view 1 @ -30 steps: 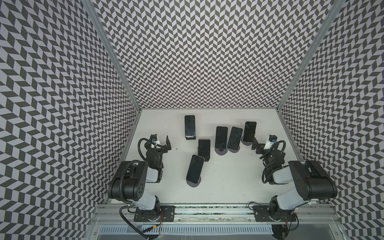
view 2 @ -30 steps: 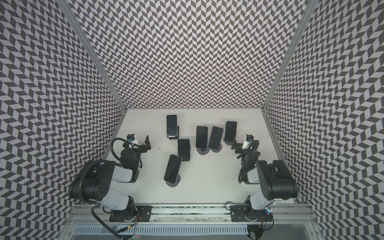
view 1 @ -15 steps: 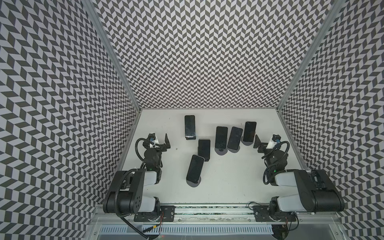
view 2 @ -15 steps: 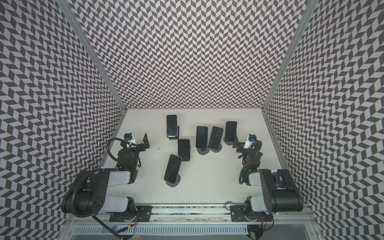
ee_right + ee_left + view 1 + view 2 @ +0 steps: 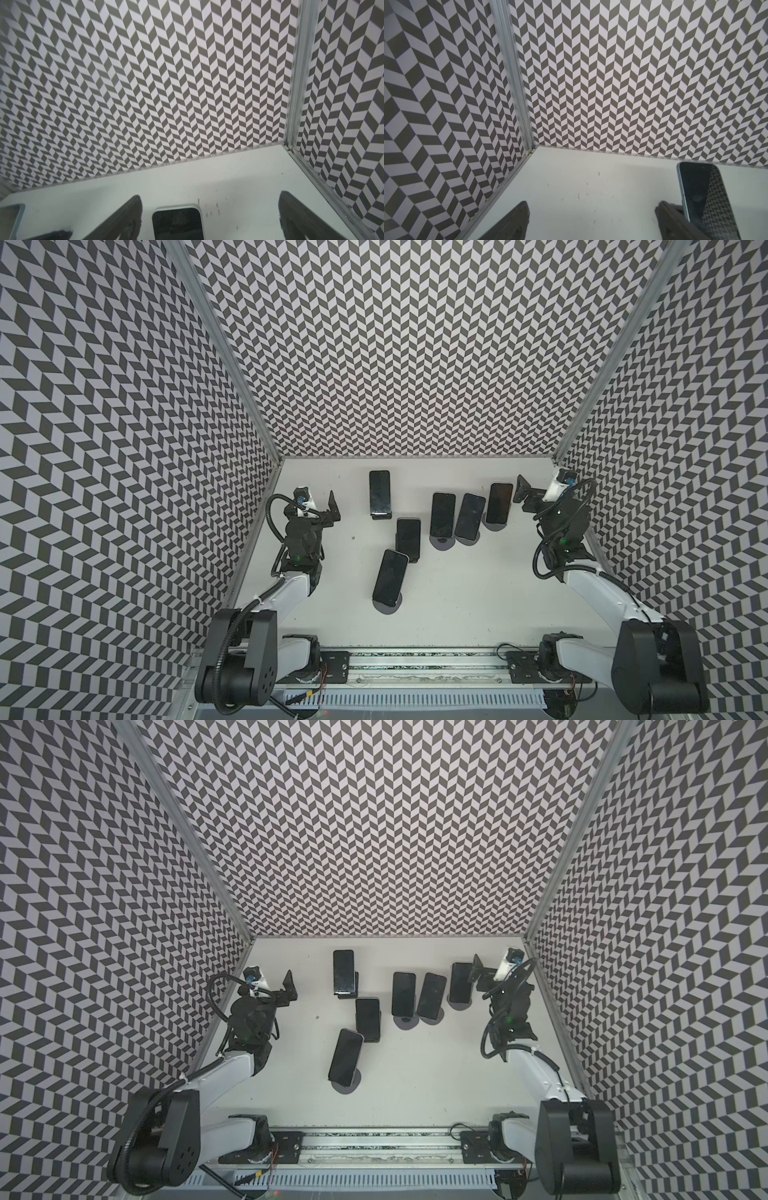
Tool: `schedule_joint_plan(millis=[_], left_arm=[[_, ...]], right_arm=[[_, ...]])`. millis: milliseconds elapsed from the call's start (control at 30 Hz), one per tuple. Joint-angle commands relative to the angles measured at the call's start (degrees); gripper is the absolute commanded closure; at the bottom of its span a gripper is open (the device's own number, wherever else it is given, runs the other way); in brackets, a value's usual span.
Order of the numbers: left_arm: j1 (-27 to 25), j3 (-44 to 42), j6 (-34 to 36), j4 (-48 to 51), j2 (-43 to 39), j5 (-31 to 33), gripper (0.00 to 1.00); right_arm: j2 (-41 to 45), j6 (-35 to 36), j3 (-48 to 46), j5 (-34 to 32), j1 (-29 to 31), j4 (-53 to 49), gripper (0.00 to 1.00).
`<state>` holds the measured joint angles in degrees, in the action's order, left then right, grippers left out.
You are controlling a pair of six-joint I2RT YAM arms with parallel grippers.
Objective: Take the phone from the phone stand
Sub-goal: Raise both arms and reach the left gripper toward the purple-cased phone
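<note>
Right wrist view: the right gripper point(image 5: 211, 196), its two dark fingers set wide apart and empty, was aimed low over the white desk point(image 5: 249, 176). The rounded top of a black slab-shaped phone point(image 5: 177, 222) lay just ahead, between the lines of the fingers. That alignment suited a grasp across the phone's narrow sides. In both top views this was the rightmost phone point(image 5: 500, 503), leaning back on its dark stand point(image 5: 495, 526) just beside the gripper; contact could not be told. The left gripper point(image 5: 591, 204) likewise stood open and held nothing. A second black phone point(image 5: 704, 197) sat partly hidden behind one finger, not between the two. Six phones in all were propped on stands about the middle of the desk, none lifted. Each reclined screen-up, which left its upper edge free to take. Around the desk rose chevron-patterned walls point(image 5: 415, 344) on three sides. By this evidence the approach was in hand and no removal had begun.
</note>
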<state>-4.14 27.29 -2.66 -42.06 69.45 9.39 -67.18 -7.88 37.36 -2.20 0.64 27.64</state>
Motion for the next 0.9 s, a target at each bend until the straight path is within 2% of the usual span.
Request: schedule_joint_plan(millis=[0, 200, 267, 433, 633, 867], left_arm=[[-1.2, 4.9, -2.0, 10.6, -3.0, 1.6, 0.04], [-4.2, 12.9, -3.8, 19.8, -6.1, 2.1, 0.08], [-5.8, 16.0, -3.1, 23.0, -6.6, 3.6, 0.09], [-9.2, 23.9, -2.3, 31.2, -6.4, 6.3, 0.12], [-14.0, 29.9, -2.9, 36.3, -5.8, 7.2, 0.15], [-21.1, 35.9, -2.6, 43.5, -3.6, 6.1, 0.19]], right_arm=[[3.2, -4.2, 3.6, 0.5, 0.6, -13.3, 0.01], [5.8, -11.5, 9.9, 0.2, 2.7, -25.9, 0.01], [7.1, -15.1, 10.4, 0.8, 3.7, -29.5, 0.01], [13.2, -18.7, 11.4, 0.9, 7.5, -38.7, 0.01], [21.6, -18.3, 15.8, 4.2, 7.6, -53.4, 0.01], [21.6, -13.4, 26.4, 9.7, 7.7, -68.5, 0.04]])
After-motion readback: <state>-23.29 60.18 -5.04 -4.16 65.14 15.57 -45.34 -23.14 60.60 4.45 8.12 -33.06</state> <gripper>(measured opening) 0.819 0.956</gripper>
